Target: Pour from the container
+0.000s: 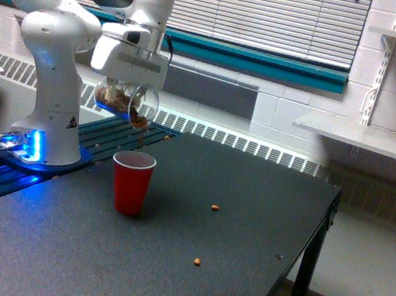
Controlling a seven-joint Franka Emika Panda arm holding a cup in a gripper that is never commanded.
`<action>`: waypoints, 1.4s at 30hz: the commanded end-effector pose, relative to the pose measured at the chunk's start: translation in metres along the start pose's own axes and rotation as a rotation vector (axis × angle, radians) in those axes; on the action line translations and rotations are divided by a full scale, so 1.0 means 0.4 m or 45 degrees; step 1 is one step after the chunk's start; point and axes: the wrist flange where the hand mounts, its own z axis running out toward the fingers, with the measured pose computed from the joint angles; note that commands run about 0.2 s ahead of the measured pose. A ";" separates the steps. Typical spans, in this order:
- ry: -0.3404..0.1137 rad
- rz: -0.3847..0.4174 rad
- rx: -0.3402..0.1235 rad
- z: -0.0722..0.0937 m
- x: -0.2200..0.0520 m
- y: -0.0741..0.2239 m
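Even, cool indoor light is cast across the dark worktop [232, 218]; a blue glow is seen at the arm's base [34, 147]. Slight softness and grain are noted throughout.

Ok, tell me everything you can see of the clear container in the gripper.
The clear container looks like transparent plastic, with a wide round rim and brown nut-like pieces showing through. It lies tipped on its side, its mouth turned toward the exterior view's right and slightly down. The gripper clamps it from above, and it hangs in the air above the red cup, touching nothing else. A thin brown trail seems to fall from its rim toward that cup.
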 end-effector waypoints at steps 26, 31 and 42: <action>-0.131 -0.003 -0.097 0.112 -0.102 -0.049; -0.133 -0.047 -0.109 0.119 -0.119 -0.059; -0.127 -0.038 -0.137 0.132 -0.106 -0.040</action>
